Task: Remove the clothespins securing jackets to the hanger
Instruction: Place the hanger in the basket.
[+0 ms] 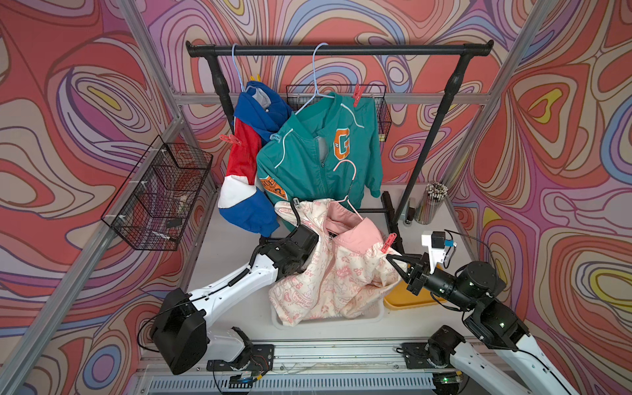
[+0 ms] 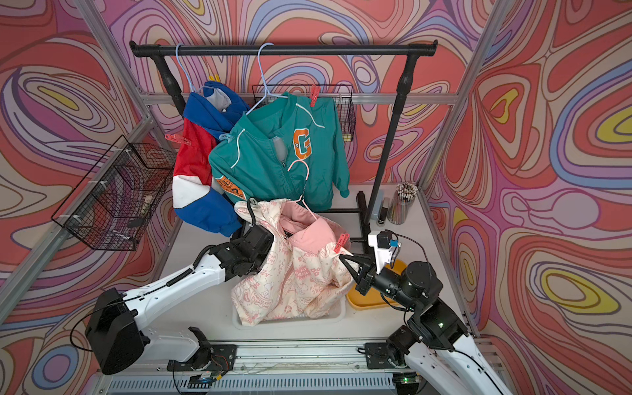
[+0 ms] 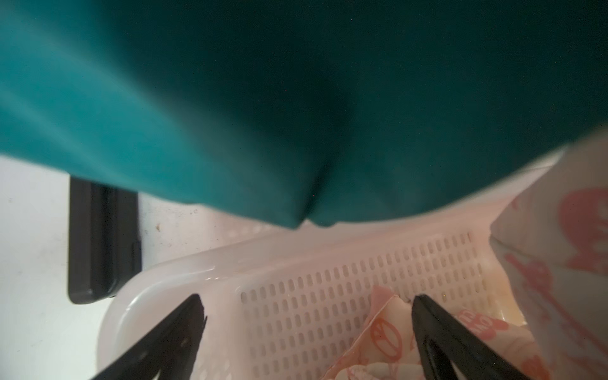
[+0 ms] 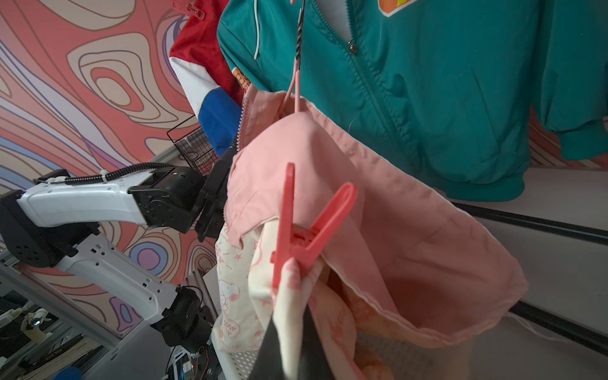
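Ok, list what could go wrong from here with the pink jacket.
1. The right gripper is shut on fabric of the pink jacket beside the red clothespin, not on it: pulling may drag cloth, not the pin.
2. The left gripper hangs open over the white basket, bracing nothing; the jacket could slump in, still pinned.

Even, bright light; teal jacket blurred close-up.

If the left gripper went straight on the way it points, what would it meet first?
Probably the slotted floor of the white plastic basket, dead ahead of the open left gripper. A fold of the pink-and-cream printed jacket at one side might brush it first; depth is unclear.
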`<move>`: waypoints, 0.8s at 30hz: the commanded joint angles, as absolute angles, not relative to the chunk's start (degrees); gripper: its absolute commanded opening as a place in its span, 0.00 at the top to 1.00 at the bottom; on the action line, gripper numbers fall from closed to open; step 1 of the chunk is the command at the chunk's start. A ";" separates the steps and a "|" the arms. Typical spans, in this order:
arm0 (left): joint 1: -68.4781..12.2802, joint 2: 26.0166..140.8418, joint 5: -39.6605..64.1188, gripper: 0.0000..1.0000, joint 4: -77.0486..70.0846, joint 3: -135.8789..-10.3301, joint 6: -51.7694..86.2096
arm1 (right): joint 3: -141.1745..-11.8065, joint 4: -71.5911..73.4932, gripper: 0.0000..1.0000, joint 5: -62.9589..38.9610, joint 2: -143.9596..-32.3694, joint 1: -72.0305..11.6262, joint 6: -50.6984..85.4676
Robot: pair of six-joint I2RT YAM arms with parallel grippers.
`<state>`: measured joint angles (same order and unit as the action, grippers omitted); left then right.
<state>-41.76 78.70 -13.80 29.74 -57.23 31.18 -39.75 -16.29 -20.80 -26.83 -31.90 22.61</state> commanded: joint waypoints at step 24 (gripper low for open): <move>-50.86 86.41 -13.27 0.00 15.56 -48.34 38.19 | -39.40 -19.66 1.00 -17.61 -27.69 -32.00 20.35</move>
<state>-46.15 86.39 -12.91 19.14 -46.28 39.16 -37.80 -20.88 -19.84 -27.46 -31.90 21.74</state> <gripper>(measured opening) 0.998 0.079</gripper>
